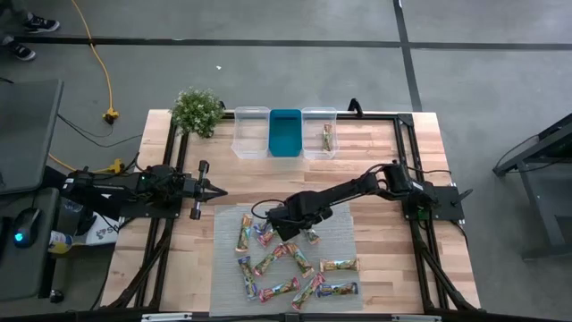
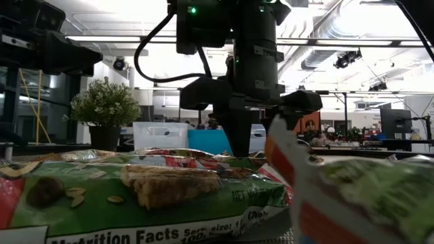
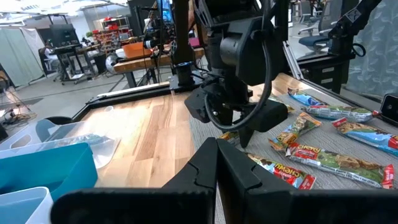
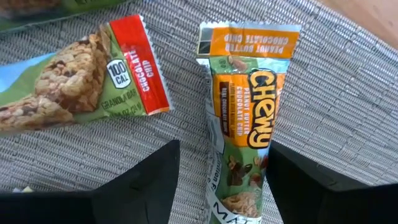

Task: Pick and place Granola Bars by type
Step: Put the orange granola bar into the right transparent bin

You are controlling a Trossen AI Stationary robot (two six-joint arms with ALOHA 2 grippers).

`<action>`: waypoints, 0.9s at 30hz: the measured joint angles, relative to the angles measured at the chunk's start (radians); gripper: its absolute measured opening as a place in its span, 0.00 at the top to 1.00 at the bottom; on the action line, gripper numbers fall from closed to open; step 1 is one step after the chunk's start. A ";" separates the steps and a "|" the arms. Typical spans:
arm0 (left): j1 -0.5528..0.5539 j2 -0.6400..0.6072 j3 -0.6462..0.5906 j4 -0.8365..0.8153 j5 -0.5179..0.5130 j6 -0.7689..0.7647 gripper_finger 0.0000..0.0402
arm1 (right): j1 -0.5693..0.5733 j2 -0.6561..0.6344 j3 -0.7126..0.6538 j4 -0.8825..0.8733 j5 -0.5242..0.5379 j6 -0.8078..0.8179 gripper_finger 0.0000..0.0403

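Several granola bars (image 1: 295,264) lie scattered flat on a grey mat (image 1: 344,228). One more bar (image 1: 327,136) lies in the right clear bin. My right gripper (image 1: 284,228) is low over the mat's far middle part, pointing down and open. In the right wrist view its fingers (image 4: 143,180) stand on either side of an orange-ended Chewy bar (image 4: 245,118) that lies flat. A red-ended bar (image 4: 81,81) lies beside it. My left gripper (image 1: 214,191) waits shut over bare wood left of the mat.
Three bins stand in a row at the table's far edge: a clear bin (image 1: 251,131), a teal bin (image 1: 285,132) and a clear bin (image 1: 319,143). A potted plant (image 1: 197,110) sits at the far left corner. Bare wood lies between mat and bins.
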 joint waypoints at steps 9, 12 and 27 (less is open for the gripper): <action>0.000 0.000 0.000 0.000 0.000 0.000 1.00 | 0.000 0.000 0.000 -0.004 0.007 0.010 0.57; 0.000 0.000 0.000 0.000 0.000 0.000 1.00 | 0.000 0.000 0.000 -0.005 0.009 0.011 0.62; 0.000 0.000 0.000 0.000 0.000 0.000 1.00 | -0.001 0.000 0.000 -0.002 -0.018 0.004 0.76</action>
